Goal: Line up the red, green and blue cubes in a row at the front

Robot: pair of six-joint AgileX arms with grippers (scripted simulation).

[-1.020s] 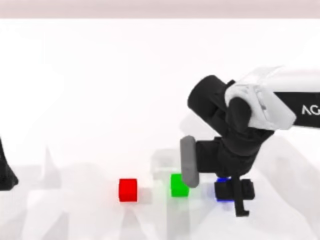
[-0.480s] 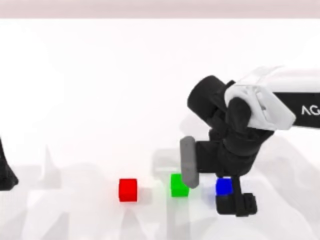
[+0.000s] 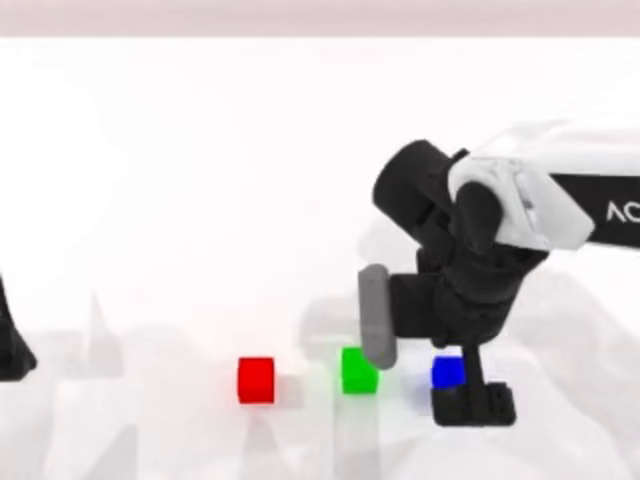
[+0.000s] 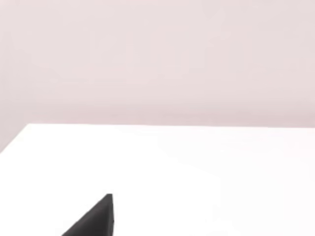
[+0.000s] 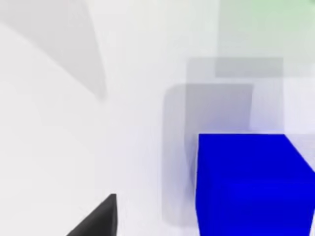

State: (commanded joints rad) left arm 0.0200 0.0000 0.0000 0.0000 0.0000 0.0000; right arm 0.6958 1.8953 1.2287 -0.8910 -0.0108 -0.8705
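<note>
Near the front edge of the white table, seen from above, three small cubes sit in a row. The red cube is furthest to the left, the green cube is in the middle, and the blue cube is on the right, each apart from its neighbour. The right arm reaches in from the right side, and the right gripper hangs over the right end of the row. Its fingers are spread apart, just in front of the blue cube, which lies free on the table. The left arm is parked at the far left edge.

In the left wrist view, only bare table and a dark fingertip show; whether that pincer is apart or together cannot be told.

In the right wrist view, the blue cube fills the corner, resting on the table, with a dark fingertip off to one side and not touching it.
</note>
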